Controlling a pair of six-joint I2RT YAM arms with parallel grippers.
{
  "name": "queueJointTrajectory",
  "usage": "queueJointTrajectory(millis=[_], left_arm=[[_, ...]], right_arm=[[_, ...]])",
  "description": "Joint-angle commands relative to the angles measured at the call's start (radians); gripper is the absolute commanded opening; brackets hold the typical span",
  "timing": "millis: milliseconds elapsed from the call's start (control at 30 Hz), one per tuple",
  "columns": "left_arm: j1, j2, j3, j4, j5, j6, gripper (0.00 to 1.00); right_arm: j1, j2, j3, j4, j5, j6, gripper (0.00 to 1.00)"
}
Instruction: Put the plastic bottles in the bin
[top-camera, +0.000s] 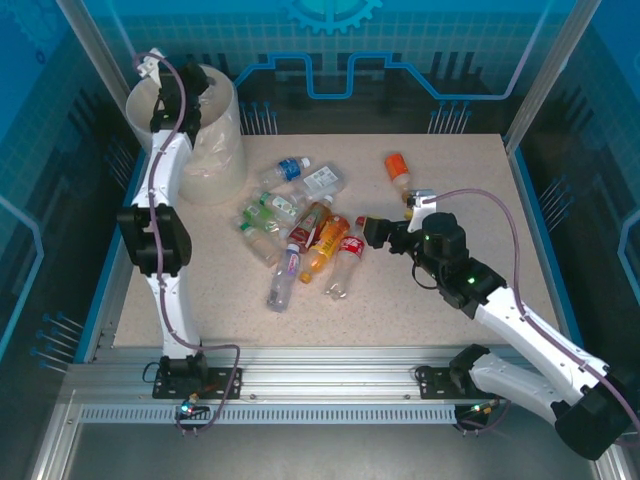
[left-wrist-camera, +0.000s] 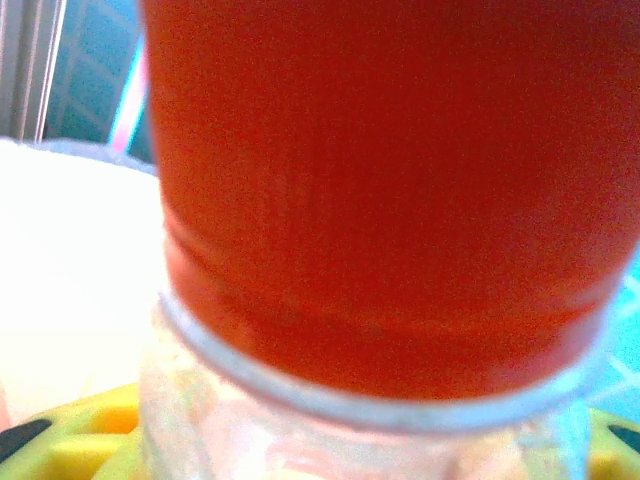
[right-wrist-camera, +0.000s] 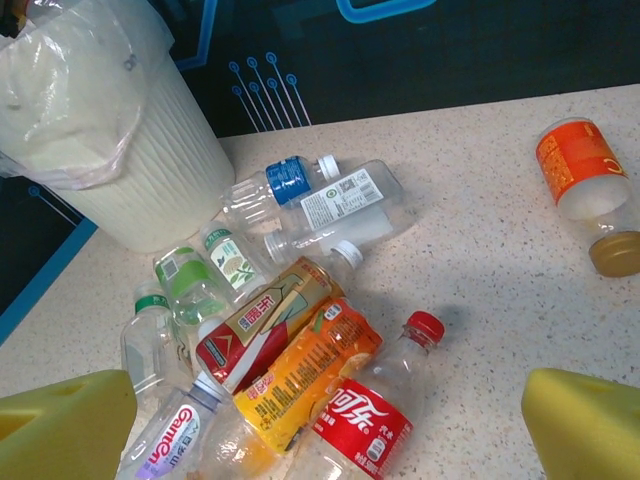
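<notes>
Bottle-dropping is the step in hand, by my reading. At the upper left of the top view the left end effector (top-camera: 178, 100) hangs over the mouth of the big round cream-white plastic bin (top-camera: 222, 150) with its clear liner. Its wrist view has a clear plastic bottle with a red label (left-wrist-camera: 380, 200) pressed up close between the yellow pads (left-wrist-camera: 80, 440). It looks clenched on that bottle, with the pale bin below at the left of that frame. To do this well, I'd want the bottle well inside the rim before letting go and the pads parted fully so it falls clean. I'd also avoid snagging the loose liner, and lift straight out before swinging toward the heap.

The right end effector (top-camera: 372, 233), centre right of the top view, hovers with its pads spread wide and nothing between them, facing the heap.

Counting: one bin and one bottle gripped over it. A heap of small plastic bottles (right-wrist-camera: 290, 330) lies mid-frame on the speckled beige table (top-camera: 470, 200), just right of the bin. I make it about ten, though overlaps stop me being sure. One orange-labelled bottle with a tan cap (right-wrist-camera: 580, 180) lies apart, toward the upper right.
</notes>
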Motion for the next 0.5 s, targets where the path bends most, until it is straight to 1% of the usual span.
queueJointTrajectory(millis=[0,100,167,300,467], left_arm=[[0.025,0.036,0.045,0.062,0.034,-0.155,0.55],[0.036,0.076,0.082,0.029,0.073,-0.203,0.59],[0.038,0.094,0.104,0.013,0.097,-0.217,0.64],[0.039,0.106,0.123,0.015,0.136,-0.221,0.72],[0.038,0.085,0.124,-0.002,0.141,-0.203,0.79]], right_arm=[[-0.012,-0.025,-0.001,-0.023,0.015,0.013,1.00],[-0.012,-0.031,-0.005,-0.021,0.017,0.013,1.00],[-0.012,-0.033,-0.007,-0.023,0.022,0.016,1.00],[-0.012,-0.036,-0.010,-0.024,0.029,0.021,1.00],[-0.012,-0.036,-0.013,-0.026,0.031,0.030,1.00]])
